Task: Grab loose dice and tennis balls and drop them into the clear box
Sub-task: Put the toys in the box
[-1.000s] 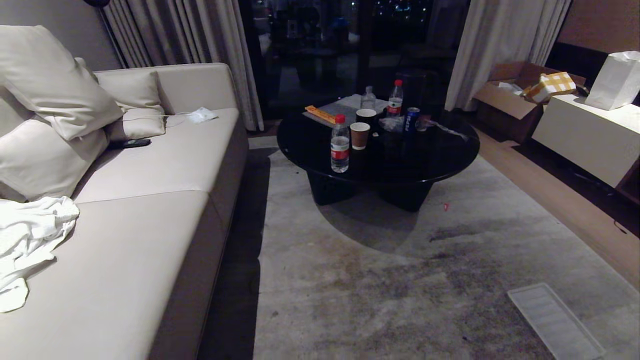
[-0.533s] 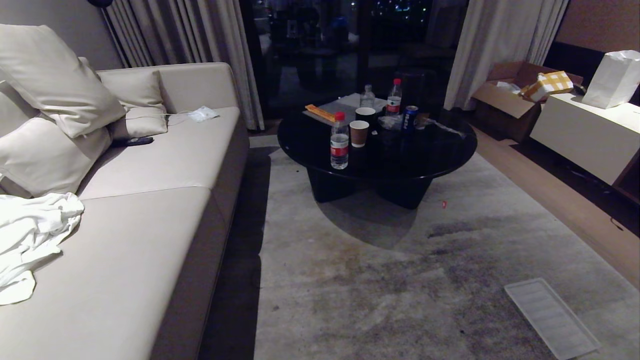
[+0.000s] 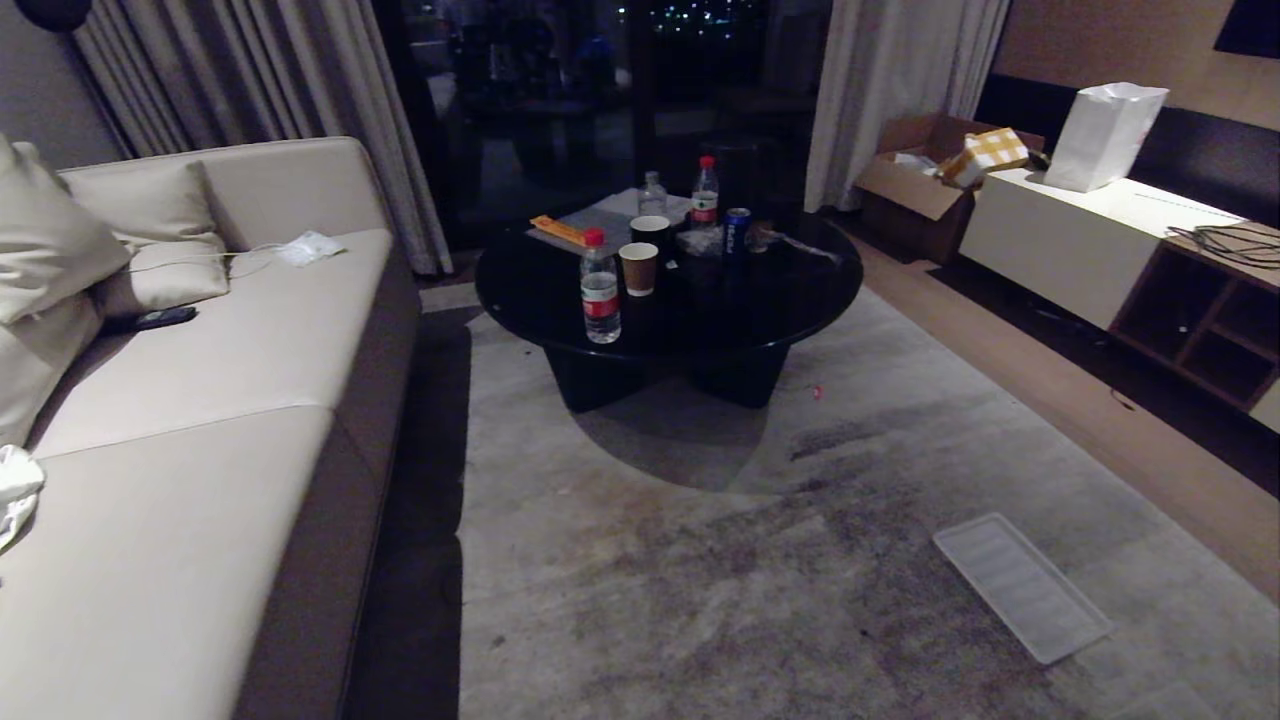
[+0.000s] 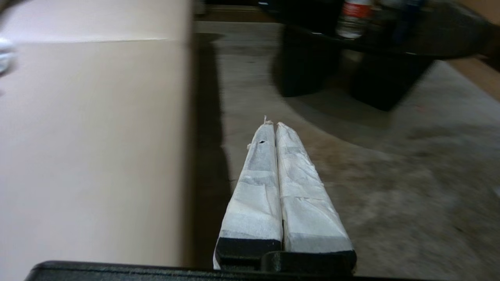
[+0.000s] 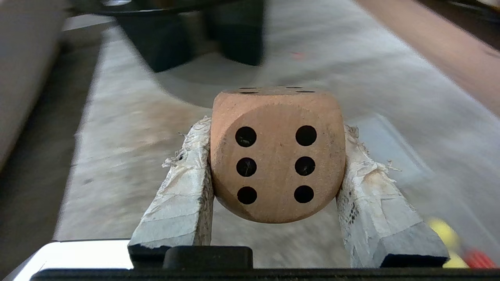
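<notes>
My head view is dim, the round worktop (image 3: 668,290) casting a shadow on the carpet (image 3: 800,560), while both wrist backgrounds smear with blur.

L gripper (image 4: 275,124): my two long tapered fingers (image 4: 258,187) wrapped in white tape, black bases, black housing edge behind | R gripper (image 5: 277,136): my fingers (image 5: 181,195) in grey-white tape, frayed and stained at tips, black mount, white housing corner

Home living room: beige sofa (image 3: 200,400), round black coffee table (image 3: 780,290), curtains (image 3: 250,90).
</notes>
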Available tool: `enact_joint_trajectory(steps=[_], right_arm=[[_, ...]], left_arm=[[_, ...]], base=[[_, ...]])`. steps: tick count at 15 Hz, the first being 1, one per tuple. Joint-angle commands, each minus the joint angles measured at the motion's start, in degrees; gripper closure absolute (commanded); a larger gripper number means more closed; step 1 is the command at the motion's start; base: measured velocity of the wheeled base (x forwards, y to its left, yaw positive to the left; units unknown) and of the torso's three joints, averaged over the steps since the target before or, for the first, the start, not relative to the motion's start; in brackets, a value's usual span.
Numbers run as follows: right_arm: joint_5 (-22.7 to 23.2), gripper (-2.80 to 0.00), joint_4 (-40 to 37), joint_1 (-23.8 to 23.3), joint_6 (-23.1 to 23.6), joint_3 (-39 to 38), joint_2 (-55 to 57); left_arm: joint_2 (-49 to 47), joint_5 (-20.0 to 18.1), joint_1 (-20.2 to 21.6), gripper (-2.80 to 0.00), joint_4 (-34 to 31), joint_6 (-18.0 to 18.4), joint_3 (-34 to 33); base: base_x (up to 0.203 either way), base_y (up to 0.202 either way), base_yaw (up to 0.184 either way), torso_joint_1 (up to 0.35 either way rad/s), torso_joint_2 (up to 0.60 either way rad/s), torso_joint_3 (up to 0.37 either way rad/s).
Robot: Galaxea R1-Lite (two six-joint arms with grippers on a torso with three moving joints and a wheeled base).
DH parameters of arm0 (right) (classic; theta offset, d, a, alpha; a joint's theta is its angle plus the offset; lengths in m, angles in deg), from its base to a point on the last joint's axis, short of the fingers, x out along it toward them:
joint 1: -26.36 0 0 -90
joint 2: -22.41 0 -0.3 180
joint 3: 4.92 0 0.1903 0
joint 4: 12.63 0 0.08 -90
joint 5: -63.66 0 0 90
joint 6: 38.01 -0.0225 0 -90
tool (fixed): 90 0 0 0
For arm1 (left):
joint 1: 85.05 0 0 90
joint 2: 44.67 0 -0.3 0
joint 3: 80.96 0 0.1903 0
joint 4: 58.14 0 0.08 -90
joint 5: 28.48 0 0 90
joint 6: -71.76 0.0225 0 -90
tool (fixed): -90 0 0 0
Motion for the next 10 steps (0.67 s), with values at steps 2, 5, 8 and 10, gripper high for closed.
enact_joint_trajectory(steps=[2, 5, 8, 10], right_arm=[[0.00, 0.00, -0.02, 0.03, -0.05, -0.01, 0.16], [0.00, 0.00, -0.09, 0.03, -0.05, -0.01, 0.08], [0.00, 0.00, -0.05, 0.03, -0.05, -0.01, 0.07], [0.00, 0.00, -0.02, 0.03, -0.05, -0.01, 0.10]], left_arm=[[-0.09, 0.07, 0.03, 0.00, 0.02, -0.02, -0.09], [-0.09, 0.01, 0.03, 0.00, 0.02, 0.07, -0.09], [-0.09, 0.01, 0.02, 0.00, 0.02, 0.25, -0.09], [-0.09, 0.01, -0.05, 0.00, 0.02, 0.25, -0.09]], base=[[-0.001, 0.012, -0.162, 0.002, 0.00, 0.002], [-0.001, 0.009, -0.157, 0.000, 0.00, 0.006], [-0.001, 0.008, -0.141, 0.001, 0.00, 0.002], [0.000, 0.006, -0.138, 0.000, 0.00, 0.001]])
